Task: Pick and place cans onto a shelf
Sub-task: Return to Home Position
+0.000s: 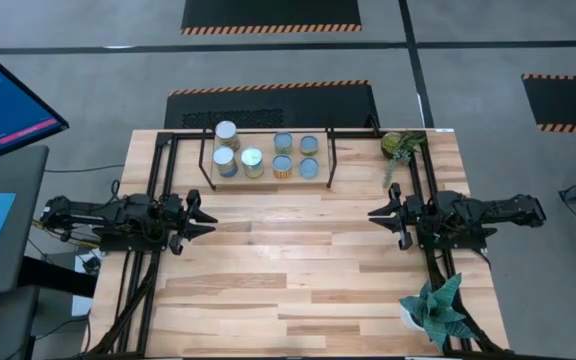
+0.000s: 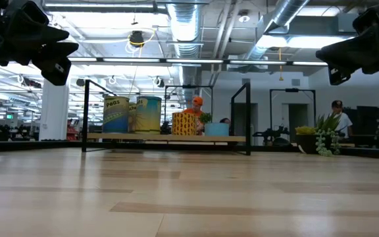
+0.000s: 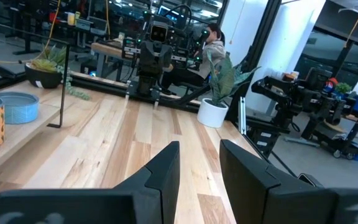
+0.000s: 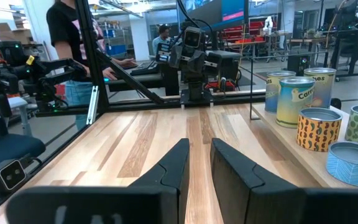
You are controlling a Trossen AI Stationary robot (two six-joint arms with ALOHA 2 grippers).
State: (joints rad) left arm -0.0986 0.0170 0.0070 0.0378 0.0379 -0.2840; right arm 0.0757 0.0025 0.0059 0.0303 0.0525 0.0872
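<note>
Several cans stand upright on their bases on the shelf, a low rack of black rods with a wooden board at the middle of the table's far edge. The low view shows the cans on that board, and the right wrist view shows them from the side. My left gripper hangs level over the table's left side, open, with nothing between its fingers. My right gripper faces it from the right side, also open and holding nothing.
A potted plant sits at the far right corner and another at the near right edge. Black arm-mount frames run along both sides. Bare wood lies between the grippers and toward the near edge.
</note>
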